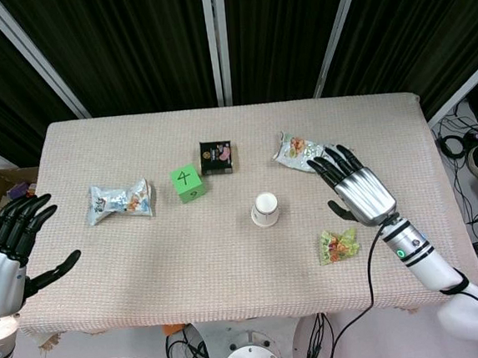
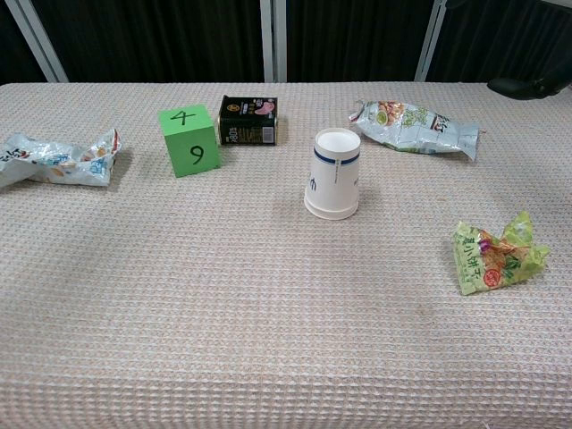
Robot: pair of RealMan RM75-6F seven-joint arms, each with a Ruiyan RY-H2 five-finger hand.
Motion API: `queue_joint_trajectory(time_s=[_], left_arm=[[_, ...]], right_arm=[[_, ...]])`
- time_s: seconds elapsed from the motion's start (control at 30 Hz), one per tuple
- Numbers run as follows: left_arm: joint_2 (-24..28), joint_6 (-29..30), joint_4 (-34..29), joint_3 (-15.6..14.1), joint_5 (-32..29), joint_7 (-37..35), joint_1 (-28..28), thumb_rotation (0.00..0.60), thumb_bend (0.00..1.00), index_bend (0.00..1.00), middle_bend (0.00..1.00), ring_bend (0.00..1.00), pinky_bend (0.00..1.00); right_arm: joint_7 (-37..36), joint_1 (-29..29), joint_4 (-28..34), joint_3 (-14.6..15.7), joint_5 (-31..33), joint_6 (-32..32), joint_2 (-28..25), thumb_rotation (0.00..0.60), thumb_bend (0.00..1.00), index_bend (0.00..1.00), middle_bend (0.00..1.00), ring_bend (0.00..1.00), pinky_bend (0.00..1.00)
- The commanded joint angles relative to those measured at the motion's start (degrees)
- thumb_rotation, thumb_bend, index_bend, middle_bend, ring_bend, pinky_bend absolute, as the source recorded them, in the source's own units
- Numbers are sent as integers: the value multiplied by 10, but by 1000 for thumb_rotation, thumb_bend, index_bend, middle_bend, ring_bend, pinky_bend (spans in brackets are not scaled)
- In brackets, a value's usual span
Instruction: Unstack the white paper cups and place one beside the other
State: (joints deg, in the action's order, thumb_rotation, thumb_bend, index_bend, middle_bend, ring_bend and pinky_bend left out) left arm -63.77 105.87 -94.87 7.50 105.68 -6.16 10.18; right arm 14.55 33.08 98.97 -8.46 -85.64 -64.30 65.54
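Stacked white paper cups upside down mid-worktop, right of the green cube (marked 4, 9). Right hand right of cups, fingers wide, holding nothing. Left hand far left of cups, fingers spread, holding nothing.

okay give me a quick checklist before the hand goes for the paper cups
1. Stacked paper cups standing mouth-down, not tipped: ok.
2. Right hand holding nothing, fingers apart: ok.
3. Left hand holding nothing, at the table's left edge: ok.
4. Path from right hand to cups free of clutter: ok; green snack packet lies nearer the front edge.
5. Bare cloth beside the cups for the second cup: ok.
6. How many cups are nested: cannot tell.
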Motion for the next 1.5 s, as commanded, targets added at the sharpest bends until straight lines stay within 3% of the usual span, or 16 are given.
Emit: queue_joint_trajectory(time_s=[0.03, 0.27, 0.4, 0.53, 0.67, 0.97, 1.3, 1.5], left_arm=[[0, 3, 0, 2, -1, -1, -1, 600, 150, 167, 129, 130, 168], [-2, 6, 0, -1, 3, 1, -4, 600, 149, 167, 129, 131, 167], [-4, 6, 3, -7, 4, 11, -9, 600, 148, 167, 129, 130, 167], [-3, 2, 14, -11, -11, 43, -22, 600, 149, 171, 129, 131, 167], [15, -38, -1, -32, -44, 68, -36, 600, 149, 190, 129, 131, 163], [26, -114, -12, -60, -88, 66, -38, 600, 149, 194, 129, 131, 163], [13, -142, 6, -64, -92, 54, -28, 600, 149, 201, 129, 131, 164], [8, -148, 14, -65, -90, 49, -25, 600, 149, 200, 129, 131, 164]], right_arm=[[-1, -2, -1, 1, 1, -2, 0, 600, 309, 0, 138, 0, 6], [6, 0, 6, 5, 10, 7, 2, 600, 307, 0, 139, 0, 6], [47, 15, 21, 6, 42, 43, 10, 600, 300, 0, 150, 0, 7], [119, 44, 34, -1, 107, 93, 31, 600, 299, 0, 145, 0, 6], [198, 86, 36, -14, 194, 129, 61, 600, 282, 0, 124, 0, 7], [330, 176, 14, -15, 349, 150, 120, 600, 280, 7, 138, 0, 7], [367, 235, 9, -3, 410, 145, 150, 600, 300, 77, 189, 0, 12], [353, 248, 14, 3, 414, 137, 150, 600, 344, 114, 231, 0, 23]])
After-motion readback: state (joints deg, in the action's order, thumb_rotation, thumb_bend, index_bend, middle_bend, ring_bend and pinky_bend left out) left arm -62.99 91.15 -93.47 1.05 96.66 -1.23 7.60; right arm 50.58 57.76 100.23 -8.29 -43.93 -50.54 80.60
